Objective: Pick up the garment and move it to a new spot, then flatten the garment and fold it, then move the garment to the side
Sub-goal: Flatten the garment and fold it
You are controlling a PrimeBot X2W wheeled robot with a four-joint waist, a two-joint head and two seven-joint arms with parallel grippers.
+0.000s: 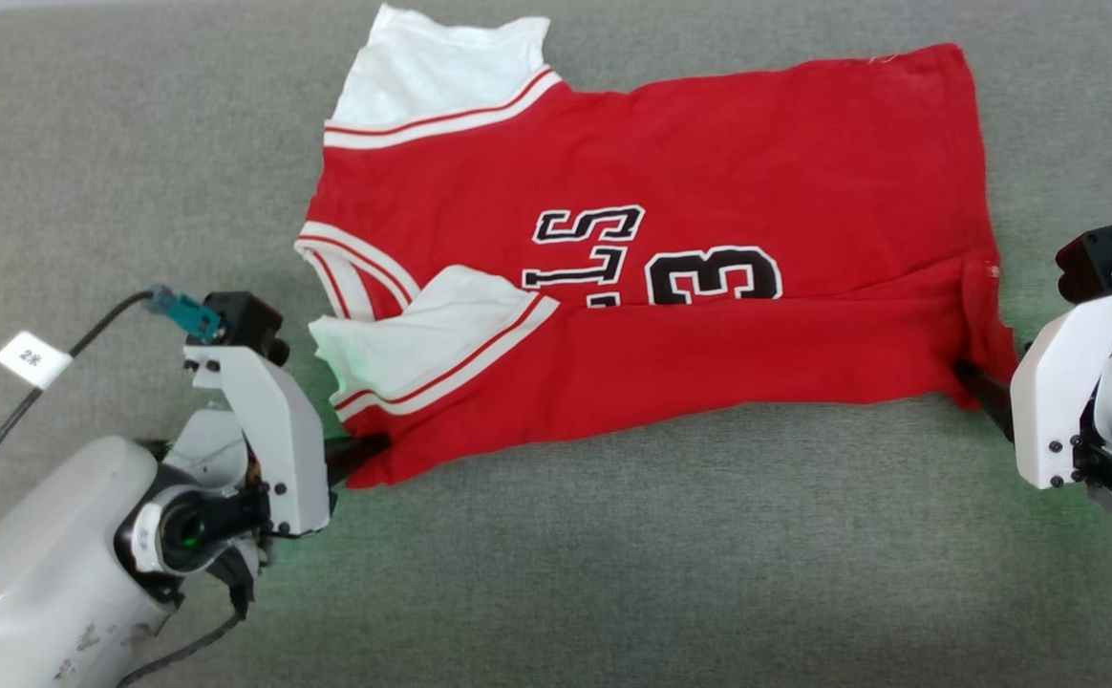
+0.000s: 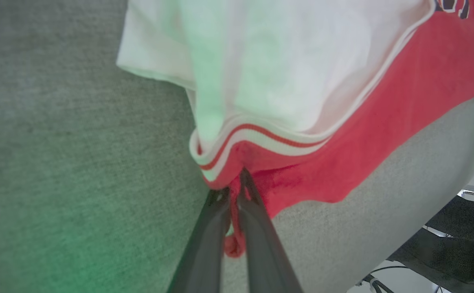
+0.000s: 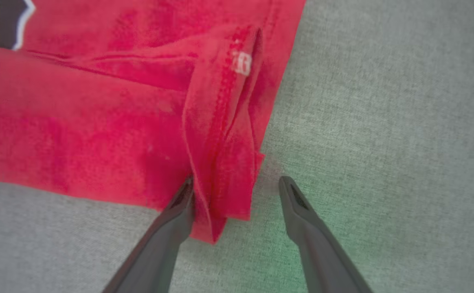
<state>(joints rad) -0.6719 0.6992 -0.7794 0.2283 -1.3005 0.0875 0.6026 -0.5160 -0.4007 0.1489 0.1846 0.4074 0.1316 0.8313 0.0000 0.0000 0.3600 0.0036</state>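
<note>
Seemingly time to grip the near corners after a lengthwise fold: best to grip low, keeping the folded-over near edge of the garment [image 1: 652, 315] straight and the white sleeve [image 1: 422, 325] tucked flat, then to pull that edge taut along the grey padded surface [image 1: 613, 573] without snagging cloth. Left gripper [image 2: 237, 183]: pinched fully together on a bunch of red fabric at the near corner below that sleeve. Right gripper [image 3: 236, 183]: spread wide around the hem corner, one finger touching cloth, nothing clamped; garment spread sideways between both, lettering up.
</note>
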